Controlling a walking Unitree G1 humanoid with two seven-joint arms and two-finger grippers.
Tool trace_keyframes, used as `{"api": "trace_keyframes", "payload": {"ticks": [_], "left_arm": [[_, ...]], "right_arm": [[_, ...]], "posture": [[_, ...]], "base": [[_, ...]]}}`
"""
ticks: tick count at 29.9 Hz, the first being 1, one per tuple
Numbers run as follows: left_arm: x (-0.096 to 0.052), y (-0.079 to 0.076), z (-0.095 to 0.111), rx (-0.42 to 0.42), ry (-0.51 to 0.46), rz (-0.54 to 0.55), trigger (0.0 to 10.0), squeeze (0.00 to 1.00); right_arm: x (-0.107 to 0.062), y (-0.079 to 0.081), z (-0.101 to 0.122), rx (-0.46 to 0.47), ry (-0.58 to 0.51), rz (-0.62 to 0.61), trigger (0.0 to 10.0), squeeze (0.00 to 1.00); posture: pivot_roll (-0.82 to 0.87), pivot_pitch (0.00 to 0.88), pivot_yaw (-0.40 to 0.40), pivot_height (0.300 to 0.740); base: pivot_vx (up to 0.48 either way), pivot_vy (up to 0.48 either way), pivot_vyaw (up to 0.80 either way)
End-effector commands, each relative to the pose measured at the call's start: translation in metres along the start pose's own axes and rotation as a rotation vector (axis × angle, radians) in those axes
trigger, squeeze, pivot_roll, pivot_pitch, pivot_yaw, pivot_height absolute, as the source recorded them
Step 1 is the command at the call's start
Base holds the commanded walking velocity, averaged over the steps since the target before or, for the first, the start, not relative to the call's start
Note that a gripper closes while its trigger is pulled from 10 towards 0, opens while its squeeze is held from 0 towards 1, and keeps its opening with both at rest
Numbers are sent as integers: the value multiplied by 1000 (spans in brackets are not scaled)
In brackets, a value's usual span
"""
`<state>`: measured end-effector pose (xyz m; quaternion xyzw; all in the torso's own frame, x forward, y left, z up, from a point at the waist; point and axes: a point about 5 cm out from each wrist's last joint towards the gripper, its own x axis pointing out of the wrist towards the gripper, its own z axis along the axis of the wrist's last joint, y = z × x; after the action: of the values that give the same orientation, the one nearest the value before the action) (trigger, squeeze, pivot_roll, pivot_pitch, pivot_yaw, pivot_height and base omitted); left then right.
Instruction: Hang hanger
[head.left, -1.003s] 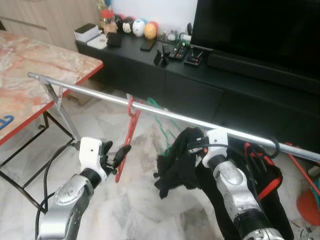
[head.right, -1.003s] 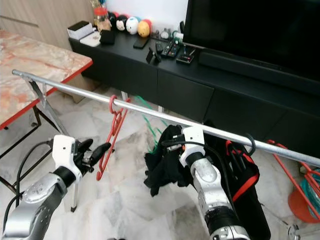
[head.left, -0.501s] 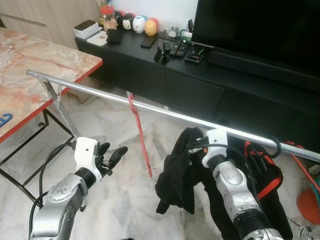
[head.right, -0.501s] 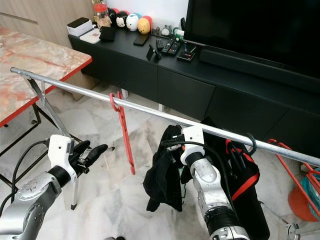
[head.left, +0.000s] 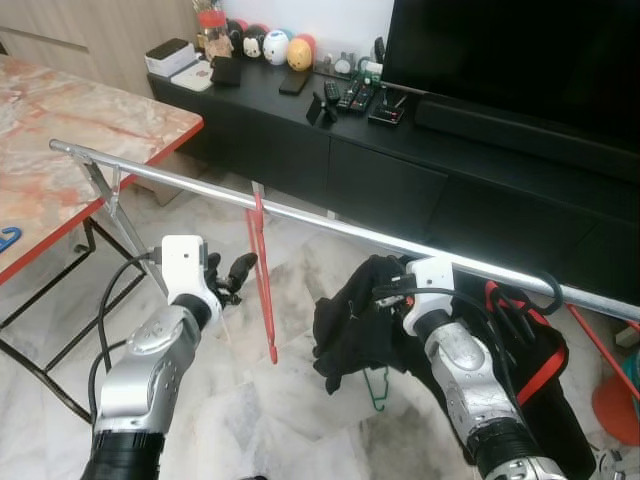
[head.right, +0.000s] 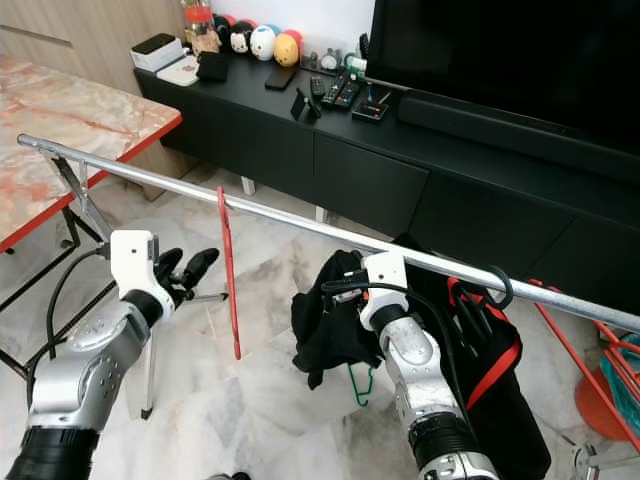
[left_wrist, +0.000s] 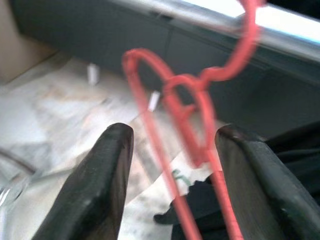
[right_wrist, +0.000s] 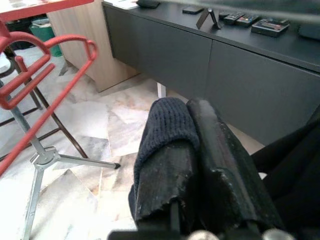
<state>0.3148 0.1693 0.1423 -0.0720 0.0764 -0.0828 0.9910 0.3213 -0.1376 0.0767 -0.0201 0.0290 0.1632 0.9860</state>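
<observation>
The left gripper, fingers spread, now hangs just beside the red hanger. The hanger's hook sits over the metal rail near its left end, the body hanging edge-on and free, so this hanging appears done. The right gripper stays pressed together on a black garment with a green hanger dangling below the rail's right half. Beyond: marble floor, a red-edged table, a black TV cabinet.
</observation>
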Motion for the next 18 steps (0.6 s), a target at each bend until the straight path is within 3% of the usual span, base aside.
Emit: {"api": "trace_keyframes", "payload": {"ticks": [1,3,5,13,14,15,16,18], "left_arm": [[3,8,-5,30,79,77,10000,1000],[5,9,-6,33,97,90,10000,1000],[11,9,-7,-23,146,83,10000,1000],[14,5,0,-44,125,12,10000,1000],[15,5,4,-36,111,0,10000,243],[15,5,5,-35,110,-3,10000,243],[14,6,8,-31,107,-1,10000,0],[14,7,12,-25,104,4,10000,0]], "right_arm": [[1,2,0,-7,2,12,10000,0],[1,2,0,-7,3,13,10000,0],[1,5,-1,-8,11,28,10000,0],[1,7,-2,-9,16,37,10000,0],[1,7,-2,-9,17,39,10000,0],[1,7,-2,-9,17,40,10000,0],[1,7,-2,-15,18,43,10000,0],[1,7,-2,-21,18,46,10000,0]], "posture": [[38,109,7,740],[39,108,9,740],[39,108,11,740],[37,112,14,740],[37,112,14,740],[37,112,14,740],[36,112,14,740],[37,112,15,740]], "base": [[0,0,0],[0,0,0],[0,0,0],[0,0,0],[0,0,0],[0,0,0],[0,0,0],[0,0,0]]}}
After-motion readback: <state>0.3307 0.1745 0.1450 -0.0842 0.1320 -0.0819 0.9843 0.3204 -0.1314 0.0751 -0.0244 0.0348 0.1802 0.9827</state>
